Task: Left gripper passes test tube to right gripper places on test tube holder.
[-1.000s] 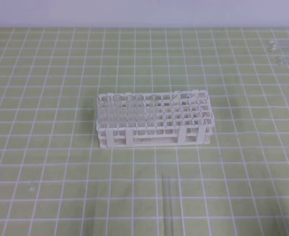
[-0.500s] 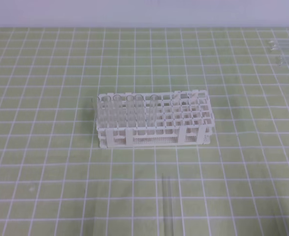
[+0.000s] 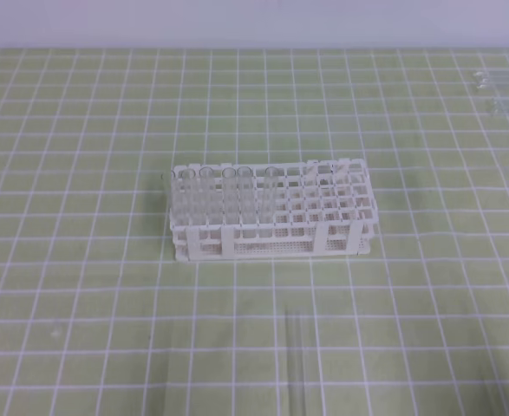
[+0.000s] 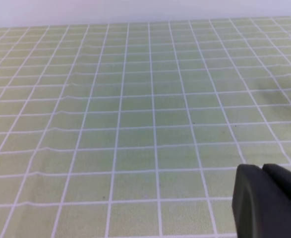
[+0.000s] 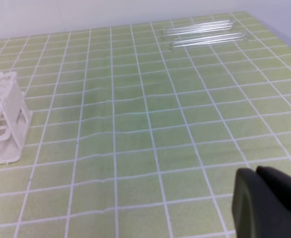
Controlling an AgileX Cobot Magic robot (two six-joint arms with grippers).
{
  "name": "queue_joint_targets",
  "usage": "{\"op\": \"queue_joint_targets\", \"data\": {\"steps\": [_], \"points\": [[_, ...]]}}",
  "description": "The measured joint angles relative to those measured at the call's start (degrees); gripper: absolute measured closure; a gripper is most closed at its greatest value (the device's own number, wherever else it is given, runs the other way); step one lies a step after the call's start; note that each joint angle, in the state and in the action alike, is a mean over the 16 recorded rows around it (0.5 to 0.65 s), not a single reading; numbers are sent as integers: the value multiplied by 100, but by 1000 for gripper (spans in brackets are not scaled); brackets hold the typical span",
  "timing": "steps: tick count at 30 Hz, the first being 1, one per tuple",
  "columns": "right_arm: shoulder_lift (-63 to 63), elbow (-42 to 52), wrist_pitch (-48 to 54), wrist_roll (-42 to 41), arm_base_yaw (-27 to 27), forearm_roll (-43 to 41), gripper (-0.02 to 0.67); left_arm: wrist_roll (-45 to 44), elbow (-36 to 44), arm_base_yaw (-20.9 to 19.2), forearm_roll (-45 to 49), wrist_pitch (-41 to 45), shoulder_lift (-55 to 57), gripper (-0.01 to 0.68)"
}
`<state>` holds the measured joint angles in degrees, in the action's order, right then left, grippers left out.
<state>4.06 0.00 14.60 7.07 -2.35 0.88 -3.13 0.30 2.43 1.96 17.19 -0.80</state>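
Near the frame's bottom edge, test tube (image 3: 296, 364) cut off.

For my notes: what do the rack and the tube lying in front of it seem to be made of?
The test tube holder looks like matte white moulded plastic: an opaque, thin-walled lattice. The test tube seems to be clear glass, possibly clear plastic: the mat's grid shows through it.

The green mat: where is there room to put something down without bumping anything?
Bare mat lies left of the rack and behind it, up to the wall. Right of the rack is free too, until the spare tubes in the far right corner. In front, one loose tube lies on the mat. The rack's left holes are crowded with tubes.
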Motion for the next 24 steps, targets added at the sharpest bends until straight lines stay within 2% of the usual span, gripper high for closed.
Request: {"op": "queue_joint_targets", "data": {"steps": [13, 24], "points": [[0, 0, 0, 0, 0, 0, 666, 322, 5, 0, -34, -117, 13, 676], [0, 0, 0, 0, 0, 0, 666, 2248, -5, 1, -37, -1107, 27, 676]]}}
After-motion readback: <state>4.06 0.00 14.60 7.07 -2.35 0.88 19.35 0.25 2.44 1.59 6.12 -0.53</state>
